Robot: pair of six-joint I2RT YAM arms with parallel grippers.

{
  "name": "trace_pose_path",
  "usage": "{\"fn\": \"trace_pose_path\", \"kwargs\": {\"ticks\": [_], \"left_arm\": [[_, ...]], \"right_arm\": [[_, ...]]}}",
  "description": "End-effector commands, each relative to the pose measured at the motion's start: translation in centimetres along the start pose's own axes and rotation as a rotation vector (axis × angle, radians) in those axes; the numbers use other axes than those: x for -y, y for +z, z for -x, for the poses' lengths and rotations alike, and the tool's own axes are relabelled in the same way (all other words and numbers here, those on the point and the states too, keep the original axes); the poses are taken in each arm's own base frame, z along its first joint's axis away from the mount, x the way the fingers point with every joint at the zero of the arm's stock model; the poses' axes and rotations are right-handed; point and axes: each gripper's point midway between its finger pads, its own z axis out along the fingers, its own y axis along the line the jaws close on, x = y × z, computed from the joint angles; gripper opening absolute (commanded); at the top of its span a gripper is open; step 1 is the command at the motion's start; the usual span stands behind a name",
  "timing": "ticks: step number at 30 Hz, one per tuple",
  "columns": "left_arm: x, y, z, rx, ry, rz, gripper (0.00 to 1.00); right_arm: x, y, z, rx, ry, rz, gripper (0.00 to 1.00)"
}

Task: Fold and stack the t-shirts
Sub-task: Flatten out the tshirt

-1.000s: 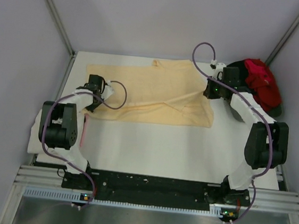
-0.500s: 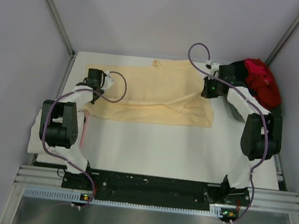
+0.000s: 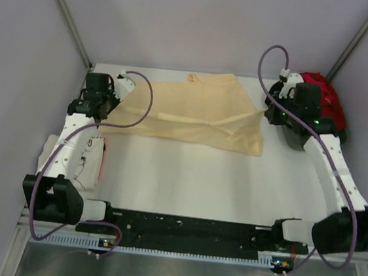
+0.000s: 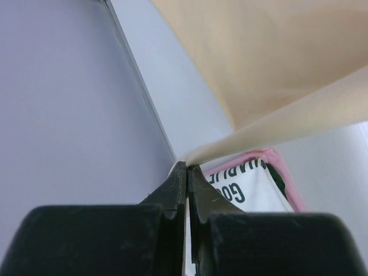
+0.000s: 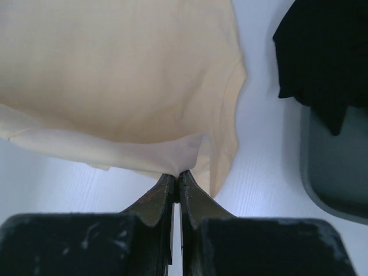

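The left gripper (image 4: 185, 171) is pinched tight on one side of the yellow t-shirt (image 3: 193, 109). The right gripper (image 5: 176, 179) is pinched tight on the other side. The shirt is spread out between them at the back of the table (image 3: 199, 179). A red t-shirt (image 3: 324, 100) lies just beside the right gripper.

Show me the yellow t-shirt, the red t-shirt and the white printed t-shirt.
yellow t-shirt (image 3: 187, 109): top view, middle of body.
red t-shirt (image 3: 327, 100): top view, its crumpled middle.
white printed t-shirt (image 4: 261, 194): left wrist view, beside the lettering.
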Motion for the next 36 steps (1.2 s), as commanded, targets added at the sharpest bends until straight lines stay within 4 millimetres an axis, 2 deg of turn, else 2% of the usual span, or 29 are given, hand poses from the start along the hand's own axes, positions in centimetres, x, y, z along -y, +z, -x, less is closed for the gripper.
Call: {"fn": "trace_pose_path", "kwargs": {"ticks": [1, 3, 4, 7, 10, 13, 16, 19, 21, 25, 28, 29, 30, 32, 33, 34, 36], "left_arm": [[-1.3, -4.8, 2.6, 0.087, -0.009, -0.056, 0.00], [-1.7, -7.6, 3.7, 0.127, -0.015, -0.091, 0.00], [-1.6, -9.3, 4.6, 0.165, -0.010, -0.120, 0.00], [-1.1, -14.1, 5.3, 0.228, 0.005, -0.195, 0.00], [-1.3, -17.8, 6.2, 0.289, 0.019, -0.213, 0.00], [-3.5, -19.6, 7.0, 0.314, 0.002, -0.134, 0.00], [-7.3, -19.4, 8.6, 0.334, -0.040, 0.019, 0.00], [-10.7, -17.6, 10.9, 0.358, -0.053, 0.144, 0.00], [-12.2, -16.5, 13.6, 0.424, -0.048, 0.175, 0.00], [-14.8, -13.6, 19.4, 0.530, -0.044, 0.261, 0.00], [-18.6, -12.6, 23.4, 0.590, -0.090, 0.416, 0.00], [-20.7, -13.4, 24.7, 0.633, -0.122, 0.501, 0.00], [-22.1, -13.4, 25.4, 0.646, -0.148, 0.564, 0.00], [-25.0, -14.6, 26.7, 0.693, -0.176, 0.702, 0.00], [-26.0, -15.1, 27.3, 0.718, -0.185, 0.754, 0.00], [-26.6, -15.3, 27.9, 0.738, -0.178, 0.785, 0.00], [-27.8, -16.9, 28.5, 0.785, -0.180, 0.856, 0.00]], "right_arm": [[0.0, -12.0, 6.1, 0.298, -0.016, -0.116, 0.00], [-0.4, -16.9, 7.6, 0.414, -0.032, -0.141, 0.00], [-0.5, -18.9, 8.1, 0.462, -0.037, -0.150, 0.00], [-1.0, -24.9, 9.2, 0.603, -0.054, -0.178, 0.00], [-1.7, -29.2, 9.6, 0.698, -0.065, -0.176, 0.00], [-2.1, -31.2, 10.0, 0.738, -0.068, -0.172, 0.00], [-1.7, -30.8, 11.4, 0.731, -0.067, -0.196, 0.00], [-0.5, -27.3, 14.1, 0.682, -0.058, -0.238, 0.00], [0.4, -23.5, 17.4, 0.645, -0.102, -0.262, 0.00], [2.4, -17.7, 24.7, 0.652, -0.091, -0.285, 0.00], [4.6, -14.4, 30.5, 0.725, -0.025, -0.265, 0.00], [4.9, -13.8, 32.2, 0.767, 0.003, -0.237, 0.00], [5.8, -13.6, 33.9, 0.819, 0.032, -0.238, 0.00], [5.8, -14.5, 36.5, 0.934, 0.071, -0.186, 0.00], [7.2, -15.4, 37.2, 0.987, 0.107, -0.199, 0.00], [7.6, -16.2, 37.9, 1.039, 0.130, -0.188, 0.00], [8.0, -19.0, 38.8, 1.136, 0.149, -0.179, 0.00]]}}
